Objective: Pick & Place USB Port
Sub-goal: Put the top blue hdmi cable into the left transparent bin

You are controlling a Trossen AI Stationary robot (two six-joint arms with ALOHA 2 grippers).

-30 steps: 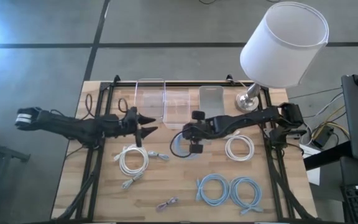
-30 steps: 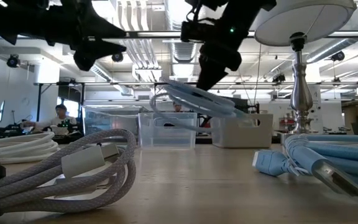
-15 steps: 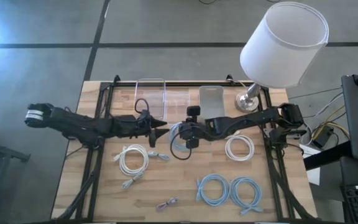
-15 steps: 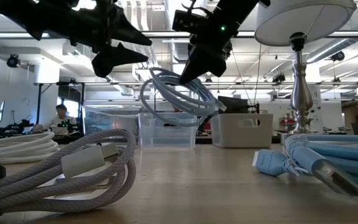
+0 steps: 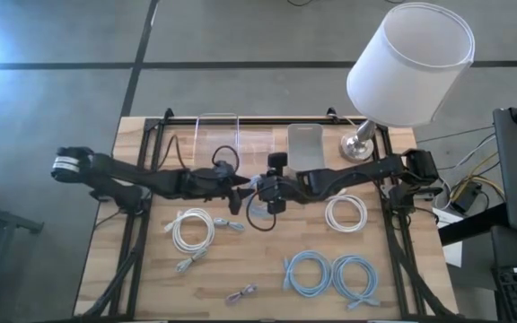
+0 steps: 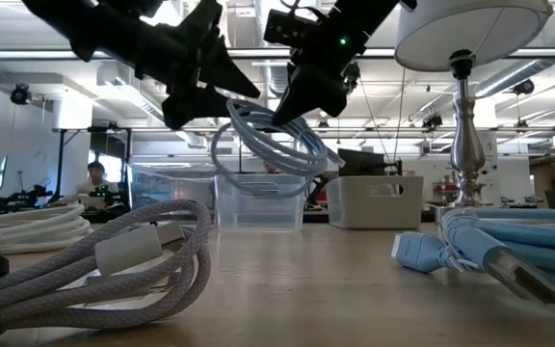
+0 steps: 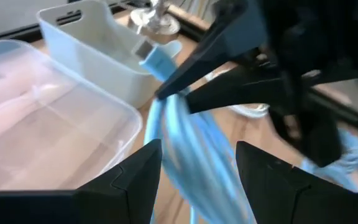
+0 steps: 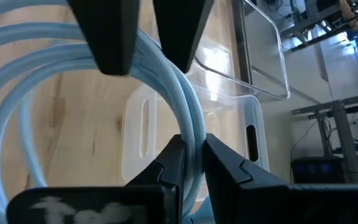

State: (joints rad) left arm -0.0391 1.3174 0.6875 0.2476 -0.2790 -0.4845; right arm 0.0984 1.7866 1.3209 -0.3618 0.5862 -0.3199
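A light blue coiled USB cable [image 5: 257,213] hangs in the air over the middle of the table, also seen in the low view as a loop [image 6: 263,154]. My right gripper [image 5: 264,190] is shut on it. My left gripper [image 5: 238,192] has reached in from the table's left and is open. Its two fingers [image 7: 135,177] stand on either side of the coil's strands [image 7: 188,146], just short of the right gripper's fingers. I cannot tell whether they touch the cable. My right gripper pinches several strands of the coil [image 8: 190,127] between its two fingers [image 8: 166,163], near the coil's upper part [image 6: 279,118]. The fingers slant down from the table's right and lie across the strands. The coil hangs below them, clear of the table.
Clear bins [image 5: 218,142] and a white bin [image 5: 307,144] line the far edge beside a lamp base [image 5: 359,148]. White coiled cables [image 5: 193,230] [image 5: 345,214], two blue coils [image 5: 306,273] [image 5: 355,274] and a small cable [image 5: 240,293] lie on the near half.
My left gripper has moved toward the table's right until its open fingers straddle the held cable. My right gripper has shifted a little toward the left and far edge and turned; the coil has swung from a flat tilt to hanging more upright.
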